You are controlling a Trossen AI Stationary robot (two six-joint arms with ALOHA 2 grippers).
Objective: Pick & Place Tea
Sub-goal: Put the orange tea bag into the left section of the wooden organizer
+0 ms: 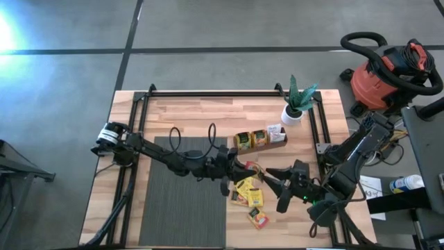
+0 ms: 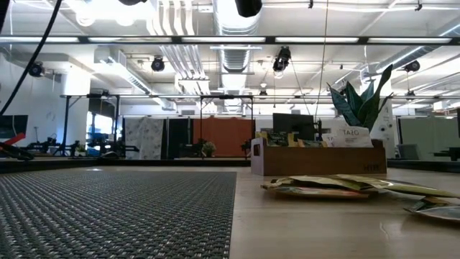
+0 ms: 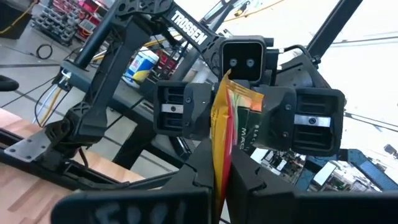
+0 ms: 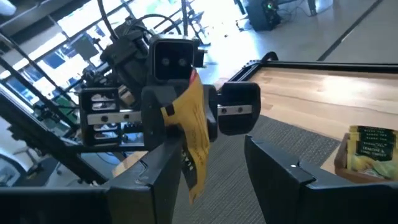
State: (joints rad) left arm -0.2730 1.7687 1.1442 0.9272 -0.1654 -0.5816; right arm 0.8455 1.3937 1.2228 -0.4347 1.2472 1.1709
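My left gripper (image 4: 180,121) is clenched on a flat yellow-and-orange tea sachet (image 4: 194,140), held edge-up between my pads. My right gripper (image 3: 245,115) faces it, jaws spread either side. I'd close squarely on the free edge before letting go.

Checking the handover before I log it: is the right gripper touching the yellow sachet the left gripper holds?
Apart. In the right wrist view the right gripper stands open, with bare gaps between its fingers and the yellow sachet, which the left gripper pinches.
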